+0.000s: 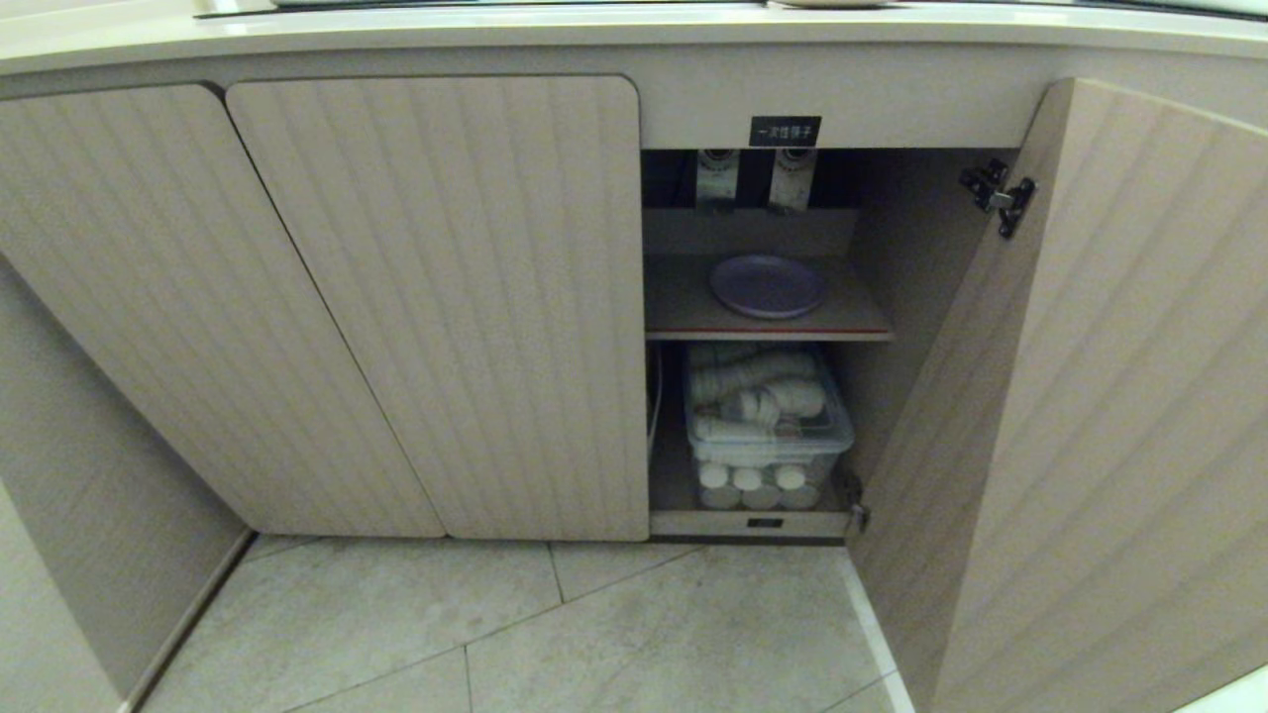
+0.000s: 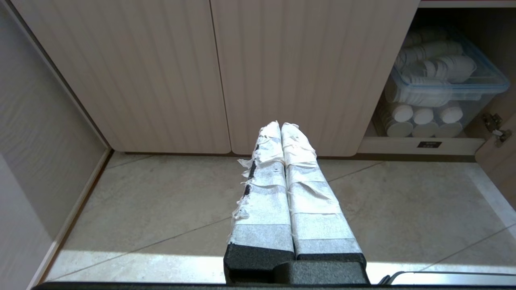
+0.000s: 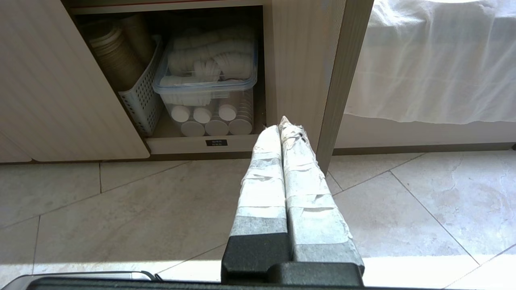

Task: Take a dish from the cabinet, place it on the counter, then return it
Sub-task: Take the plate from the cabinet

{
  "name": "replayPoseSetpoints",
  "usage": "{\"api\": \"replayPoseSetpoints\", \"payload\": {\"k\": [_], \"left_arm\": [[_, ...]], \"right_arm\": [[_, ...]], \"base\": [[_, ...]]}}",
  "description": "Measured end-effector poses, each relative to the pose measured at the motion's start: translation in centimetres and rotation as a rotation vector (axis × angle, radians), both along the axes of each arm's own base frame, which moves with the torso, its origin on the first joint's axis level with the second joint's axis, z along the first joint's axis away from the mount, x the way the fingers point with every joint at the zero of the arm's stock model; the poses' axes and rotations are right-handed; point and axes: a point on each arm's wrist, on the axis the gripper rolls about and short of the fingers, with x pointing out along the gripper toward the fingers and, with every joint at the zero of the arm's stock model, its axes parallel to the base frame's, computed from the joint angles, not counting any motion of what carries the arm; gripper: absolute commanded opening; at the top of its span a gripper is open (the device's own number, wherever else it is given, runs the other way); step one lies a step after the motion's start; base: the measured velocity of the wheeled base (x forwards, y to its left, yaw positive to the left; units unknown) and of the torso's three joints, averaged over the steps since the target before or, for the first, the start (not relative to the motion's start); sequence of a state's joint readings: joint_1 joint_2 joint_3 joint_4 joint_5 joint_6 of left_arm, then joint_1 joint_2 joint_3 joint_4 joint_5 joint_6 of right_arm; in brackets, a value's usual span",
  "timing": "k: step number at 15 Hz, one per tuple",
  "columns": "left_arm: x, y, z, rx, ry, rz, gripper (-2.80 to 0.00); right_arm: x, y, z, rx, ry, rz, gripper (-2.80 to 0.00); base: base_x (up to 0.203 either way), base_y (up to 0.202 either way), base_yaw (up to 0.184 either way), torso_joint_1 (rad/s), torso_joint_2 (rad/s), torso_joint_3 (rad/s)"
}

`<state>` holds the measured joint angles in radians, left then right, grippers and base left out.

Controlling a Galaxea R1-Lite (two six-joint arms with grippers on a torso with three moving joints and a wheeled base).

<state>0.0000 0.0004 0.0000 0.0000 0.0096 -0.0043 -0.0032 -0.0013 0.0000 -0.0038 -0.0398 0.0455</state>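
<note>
The dish (image 1: 766, 286) was a round, shallow plate of pale lavender with a slightly raised rim. It lay flat on the inner shelf (image 1: 684, 307) of the cabinet (image 1: 436, 297), whose right-hand door (image 1: 1090, 396) stood swung wide open. The shelf carried a thin red line along its front edge. A small black label with white characters (image 1: 785, 131) sat on the panel above the opening, and the cream counter (image 1: 594, 35) ran along the top.

Only the head view showed the dish, the shelf and the counter; neither tool appeared there. Below the shelf it showed a clear lidded plastic box (image 1: 768, 426) packed with white cups and lids.

The left wrist view showed the left tool (image 2: 281, 125), its two fingers wrapped in white tape and pressed together, holding nothing. It hung low above the pale floor tiles (image 2: 161, 209), pointing at the cabinet's closed ribbed doors ahead, with the plastic box ahead and off to one side.

The right wrist view showed the right tool (image 3: 280, 123), likewise taped, closed tight and empty. The open compartment lay just ahead of it, and this view alone revealed a white slotted basket of brown stacked cups (image 3: 129, 76) beside the box, plus a white cloth (image 3: 435, 60) draped beyond the open door's edge. The dish sat higher than either tool, out of both wrist views.
</note>
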Motion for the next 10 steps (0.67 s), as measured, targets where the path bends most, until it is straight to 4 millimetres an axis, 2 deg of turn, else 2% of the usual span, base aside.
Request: {"api": "replayPoseSetpoints", "payload": {"k": [10], "left_arm": [[0.00,0.00,0.00,0.000,0.000,0.000,-2.80]], "right_arm": [[0.00,0.00,0.00,0.000,0.000,0.000,-2.80]], "base": [[0.000,0.000,0.000,0.000,0.00,0.000]]}}
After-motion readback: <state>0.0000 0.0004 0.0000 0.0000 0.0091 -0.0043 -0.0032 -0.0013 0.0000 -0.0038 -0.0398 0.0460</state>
